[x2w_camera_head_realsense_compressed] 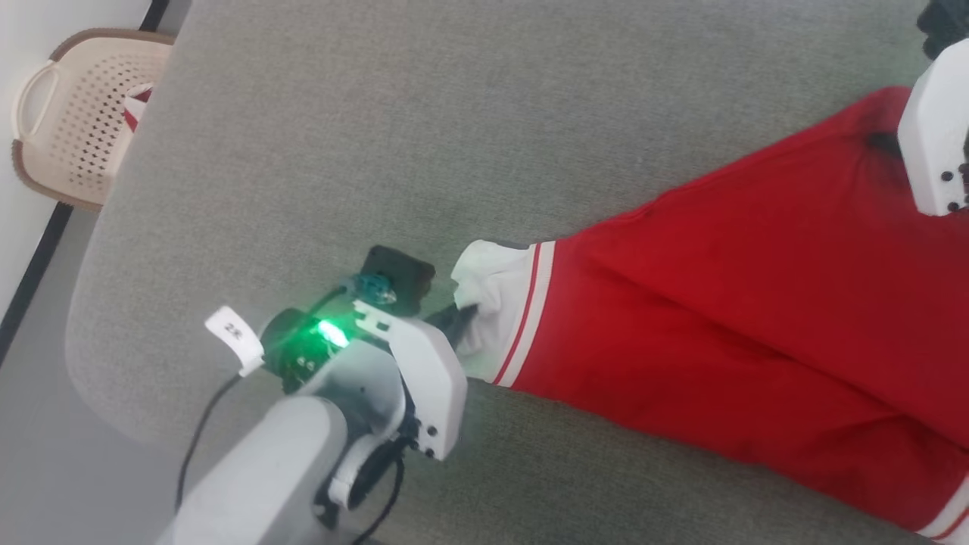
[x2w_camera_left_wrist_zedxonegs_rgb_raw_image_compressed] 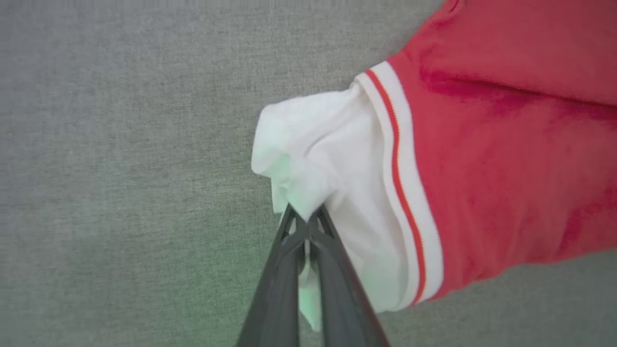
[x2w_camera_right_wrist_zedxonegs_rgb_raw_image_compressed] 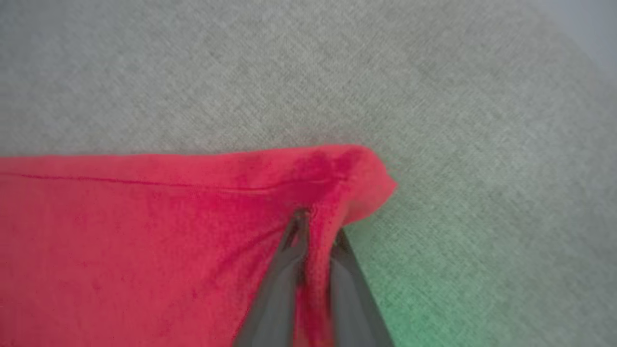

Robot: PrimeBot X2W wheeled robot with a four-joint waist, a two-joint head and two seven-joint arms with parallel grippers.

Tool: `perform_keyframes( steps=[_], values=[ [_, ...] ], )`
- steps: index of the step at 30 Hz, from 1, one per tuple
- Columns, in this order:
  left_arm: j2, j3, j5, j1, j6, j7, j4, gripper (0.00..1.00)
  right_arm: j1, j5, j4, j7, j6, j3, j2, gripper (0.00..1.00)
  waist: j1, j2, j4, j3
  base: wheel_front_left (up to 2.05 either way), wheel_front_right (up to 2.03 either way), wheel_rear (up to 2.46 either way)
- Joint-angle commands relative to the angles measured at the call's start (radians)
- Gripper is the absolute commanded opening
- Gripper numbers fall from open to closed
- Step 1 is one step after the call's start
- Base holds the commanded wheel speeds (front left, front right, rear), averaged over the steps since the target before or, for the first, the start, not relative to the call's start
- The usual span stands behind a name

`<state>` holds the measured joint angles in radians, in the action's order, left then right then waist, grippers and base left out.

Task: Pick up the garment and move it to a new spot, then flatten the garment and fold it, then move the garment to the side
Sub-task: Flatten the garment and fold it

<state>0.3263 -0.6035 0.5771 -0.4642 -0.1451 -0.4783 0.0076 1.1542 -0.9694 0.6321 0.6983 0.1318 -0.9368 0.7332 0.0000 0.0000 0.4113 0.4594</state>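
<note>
The left end effector (x2w_camera_left_wrist_zedxonegs_rgb_raw_image_compressed: 306, 219) was clenched on the white sleeve end of the red shirt (x2w_camera_head_realsense_compressed: 719, 303), and the right end effector (x2w_camera_right_wrist_zedxonegs_rgb_raw_image_compressed: 315, 221) pinched a red edge fold. The shirt lay stretched between them on the grey fabric surface (x2w_camera_head_realsense_compressed: 378, 113), its striped trim showing.

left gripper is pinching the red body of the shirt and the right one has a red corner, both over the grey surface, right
Not quite. The left wrist view shows the left gripper shut on the white sleeve end of the garment, not its red body. The right gripper does pinch a red corner, over the grey surface.
</note>
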Motion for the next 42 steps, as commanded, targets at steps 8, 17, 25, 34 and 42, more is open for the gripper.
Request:
perform_keyframes(
  steps=[8,17,25,34,42],
  values=[
    [0.082,0.055,-0.005,-0.111,-0.002,-0.07,-0.003,0.0,0.031,-0.065,-0.023,-0.114,-0.002,-0.051,0.013,0.0,0.0,0.0,-0.089,-0.079,0.0,0.0,0.0],
    [0.205,0.112,-0.025,-0.269,0.014,-0.193,-0.019,0.0,0.073,-0.114,-0.114,-0.203,-0.002,-0.086,0.07,0.0,0.0,0.0,-0.181,-0.163,0.0,0.0,0.0],
    [0.298,0.168,-0.036,-0.433,0.059,-0.246,0.017,0.0,0.116,-0.128,-0.213,-0.268,-0.002,-0.086,0.121,0.0,0.0,0.0,-0.256,-0.244,0.0,0.0,0.0],
    [0.31,0.179,-0.07,-0.611,0.114,-0.204,0.11,0.0,0.173,-0.113,-0.265,-0.309,-0.002,-0.046,0.132,0.0,0.0,0.0,-0.3,-0.292,0.0,0.0,0.0],
    [0.253,0.159,-0.09,-0.751,0.138,-0.159,0.232,0.0,0.2,-0.077,-0.222,-0.356,-0.002,0.0,0.09,0.0,0.0,0.0,-0.32,-0.272,0.0,0.0,0.0]
  ],
)
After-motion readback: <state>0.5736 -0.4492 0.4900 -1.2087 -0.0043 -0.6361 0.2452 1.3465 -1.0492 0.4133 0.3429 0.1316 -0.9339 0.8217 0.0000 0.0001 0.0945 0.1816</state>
